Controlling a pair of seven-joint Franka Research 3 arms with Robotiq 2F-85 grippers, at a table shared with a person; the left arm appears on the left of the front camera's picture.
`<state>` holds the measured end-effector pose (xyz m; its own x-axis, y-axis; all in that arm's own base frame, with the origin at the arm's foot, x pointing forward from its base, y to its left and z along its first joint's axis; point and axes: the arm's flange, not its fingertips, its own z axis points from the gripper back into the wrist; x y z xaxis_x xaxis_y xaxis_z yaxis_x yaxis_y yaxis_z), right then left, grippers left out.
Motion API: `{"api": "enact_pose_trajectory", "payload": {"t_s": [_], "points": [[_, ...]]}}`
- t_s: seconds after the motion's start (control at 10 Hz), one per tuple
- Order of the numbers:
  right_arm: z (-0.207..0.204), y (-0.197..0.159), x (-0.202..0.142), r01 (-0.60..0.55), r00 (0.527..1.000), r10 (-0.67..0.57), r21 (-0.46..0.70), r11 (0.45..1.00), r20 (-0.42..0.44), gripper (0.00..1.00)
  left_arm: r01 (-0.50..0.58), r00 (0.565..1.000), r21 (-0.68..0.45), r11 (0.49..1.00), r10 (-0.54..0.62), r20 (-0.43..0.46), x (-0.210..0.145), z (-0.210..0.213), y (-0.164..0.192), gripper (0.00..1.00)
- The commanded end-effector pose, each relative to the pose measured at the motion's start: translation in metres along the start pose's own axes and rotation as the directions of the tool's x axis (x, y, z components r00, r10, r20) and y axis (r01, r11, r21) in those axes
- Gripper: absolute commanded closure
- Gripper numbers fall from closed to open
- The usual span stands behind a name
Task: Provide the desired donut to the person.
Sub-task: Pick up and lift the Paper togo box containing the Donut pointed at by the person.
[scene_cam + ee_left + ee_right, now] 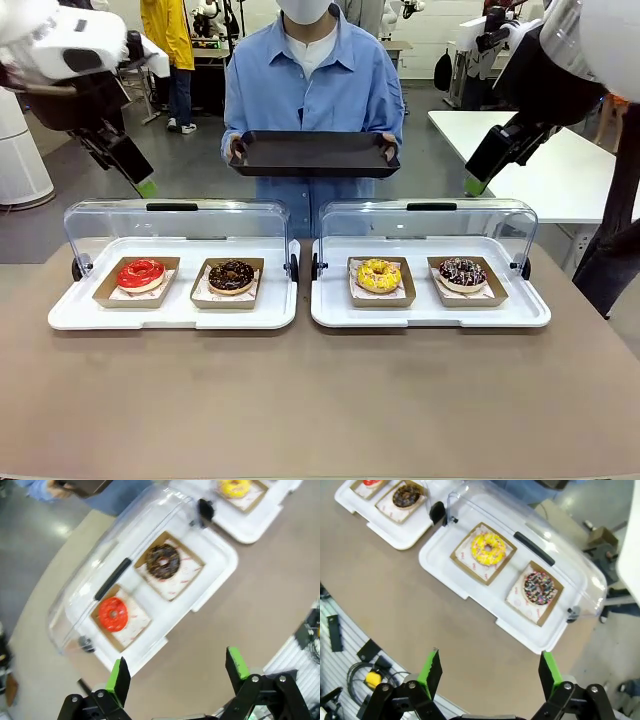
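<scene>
Neither the left gripper (141,177) nor the right gripper (476,182) is holding anything; both are hanging released, jaws spread, high above the desk (320,400). Four donuts are sitting in card holders on two white trays (80,315): red (141,273), chocolate (231,276), yellow (379,274) and sprinkled (462,271). The person (310,90) is waiting at the far side, holding out a black tray (314,155) with both hands, so nothing is indicating which donut is wanted, and a wrong pick is looking like the main risk. The raised clear lids (175,225) are standing just behind the donuts; a reach coming in low could be knocking them. Squeezing soft icing could be smearing it.
</scene>
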<state>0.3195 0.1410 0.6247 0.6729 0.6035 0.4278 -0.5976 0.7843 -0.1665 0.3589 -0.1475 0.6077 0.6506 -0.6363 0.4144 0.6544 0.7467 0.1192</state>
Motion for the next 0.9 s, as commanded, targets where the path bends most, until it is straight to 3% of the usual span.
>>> {"api": "enact_pose_trajectory", "payload": {"t_s": [0.0,0.1,0.4,0.6,0.8], "points": [[-0.012,-0.050,-0.025,-0.062,0.993,0.026,0.319,0.946,0.116,0.00,0.021,0.999,-0.324,0.946,-0.005,0.049,-0.015,0.011,0.046,0.00],[-0.016,-0.076,-0.041,-0.081,0.981,-0.005,0.433,0.898,0.193,0.00,0.072,0.993,-0.433,0.899,-0.025,0.114,-0.028,0.014,0.062,0.00],[-0.029,-0.137,-0.073,-0.197,0.920,-0.085,0.638,0.744,0.384,0.00,0.256,0.959,-0.574,0.778,-0.128,0.254,-0.047,0.014,0.108,0.00],[-0.038,-0.171,-0.094,-0.299,0.877,-0.079,0.666,0.684,0.474,0.00,0.444,0.860,-0.519,0.730,-0.187,0.474,-0.076,0.009,0.144,0.00],[-0.048,-0.189,-0.108,-0.346,0.845,-0.069,0.641,0.685,0.531,0.00,0.515,0.789,-0.476,0.713,-0.176,0.589,-0.099,0.002,0.172,0.00]]}}
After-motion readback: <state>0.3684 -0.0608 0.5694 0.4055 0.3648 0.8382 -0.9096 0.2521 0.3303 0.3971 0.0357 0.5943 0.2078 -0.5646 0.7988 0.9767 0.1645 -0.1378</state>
